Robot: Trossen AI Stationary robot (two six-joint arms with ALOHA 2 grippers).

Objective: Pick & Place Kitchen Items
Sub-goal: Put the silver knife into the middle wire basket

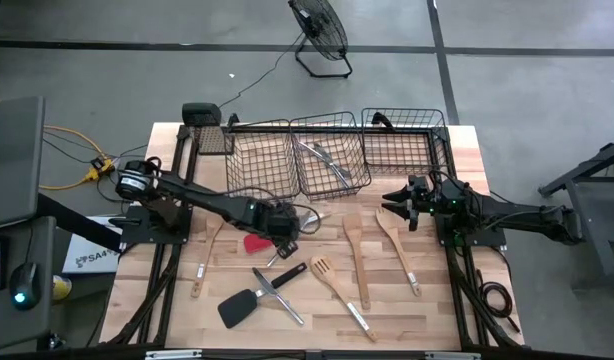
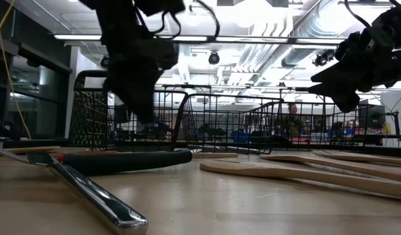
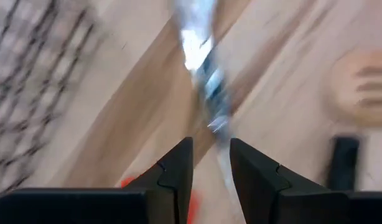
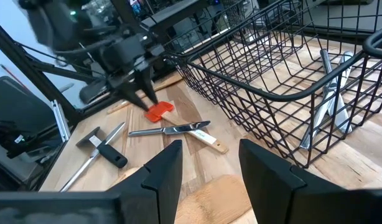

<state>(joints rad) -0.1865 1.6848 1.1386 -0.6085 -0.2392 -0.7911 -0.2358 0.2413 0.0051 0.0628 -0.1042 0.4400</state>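
Reaching: left tool point(image 1: 283, 222), fingers slightly apart, empty, hovering over knife point(image 4: 169, 130) at table centre; needing descent, closing. Right tool point(image 1: 399, 203) open, waiting at 3 o'clock.

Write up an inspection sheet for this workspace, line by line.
Surface: wooden table, slatted top.
Job's things: silver cutlery in the middle wire basket; red-headed spatula, black turner and wooden turners on the table.
Clutter: nothing seen.
Grippers: left gripper open, over a metal utensil near the spatula; right gripper open, by the right basket.
Cables: yellow and black leads left of the table.
Surroundings: floor fan behind; a person far off.
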